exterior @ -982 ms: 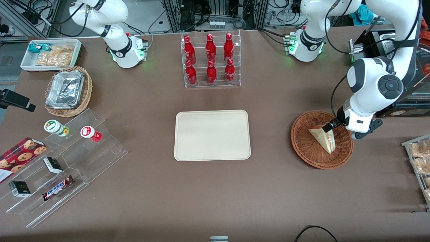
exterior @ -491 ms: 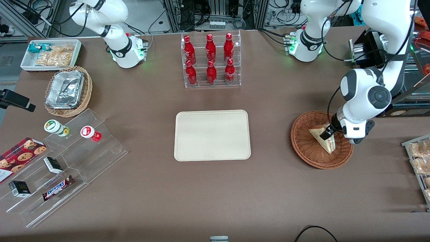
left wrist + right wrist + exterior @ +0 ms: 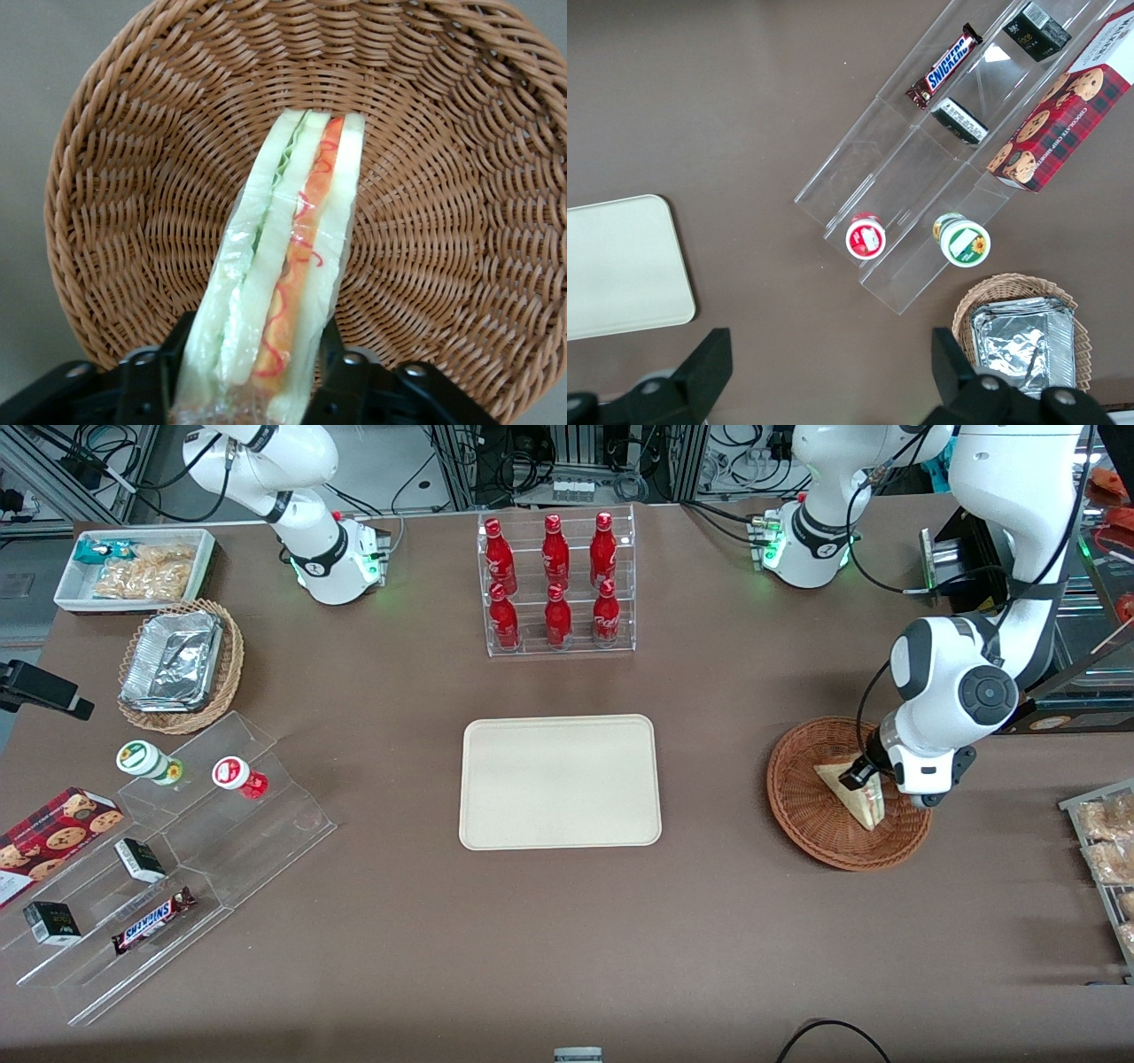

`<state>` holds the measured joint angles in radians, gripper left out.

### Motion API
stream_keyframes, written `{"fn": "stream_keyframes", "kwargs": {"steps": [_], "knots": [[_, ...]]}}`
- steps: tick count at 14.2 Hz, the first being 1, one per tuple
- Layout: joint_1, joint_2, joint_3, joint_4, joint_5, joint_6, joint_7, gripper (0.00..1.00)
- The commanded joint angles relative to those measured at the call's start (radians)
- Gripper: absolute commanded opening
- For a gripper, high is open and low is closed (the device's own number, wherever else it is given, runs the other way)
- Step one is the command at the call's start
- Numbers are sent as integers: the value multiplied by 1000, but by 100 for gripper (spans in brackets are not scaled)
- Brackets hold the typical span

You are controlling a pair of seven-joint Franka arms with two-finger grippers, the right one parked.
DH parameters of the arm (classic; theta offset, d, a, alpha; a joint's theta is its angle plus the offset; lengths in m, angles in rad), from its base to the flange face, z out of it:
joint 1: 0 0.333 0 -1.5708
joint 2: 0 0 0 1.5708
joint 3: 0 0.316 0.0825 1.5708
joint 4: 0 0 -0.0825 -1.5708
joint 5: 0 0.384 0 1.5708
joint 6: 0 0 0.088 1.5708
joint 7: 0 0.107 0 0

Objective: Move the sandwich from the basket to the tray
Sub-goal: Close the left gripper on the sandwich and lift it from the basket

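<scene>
The sandwich (image 3: 861, 799), a wrapped white wedge with red and green filling, lies in the reddish-brown wicker basket (image 3: 797, 802) toward the working arm's end of the table. My left gripper (image 3: 858, 776) is down in the basket. In the left wrist view its two black fingers (image 3: 332, 359) press against both sides of the sandwich (image 3: 292, 257), which rests on the basket's weave (image 3: 133, 186). The cream tray (image 3: 560, 781) sits bare at the table's middle, and also shows in the right wrist view (image 3: 620, 266).
A clear rack of red bottles (image 3: 556, 584) stands farther from the camera than the tray. Toward the parked arm's end are a tan basket with foil containers (image 3: 177, 664), a white snack bin (image 3: 133, 567) and a clear stepped stand with snacks (image 3: 177, 850). A wire rack of snacks (image 3: 1107, 850) lies beside the basket.
My left gripper has moved down and a little toward the tray, from above onto the sandwich's thick end. The sandwich has not moved.
</scene>
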<state>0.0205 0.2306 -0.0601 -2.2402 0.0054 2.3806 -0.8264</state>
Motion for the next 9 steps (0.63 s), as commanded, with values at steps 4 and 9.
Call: {"fn": "stream_keyframes", "kwargs": {"steps": [4, 9], "knots": [[-7, -34, -12, 161, -2, -235, -17, 9], [-8, 9, -168, 352, 11, -460, 21, 4]]}}
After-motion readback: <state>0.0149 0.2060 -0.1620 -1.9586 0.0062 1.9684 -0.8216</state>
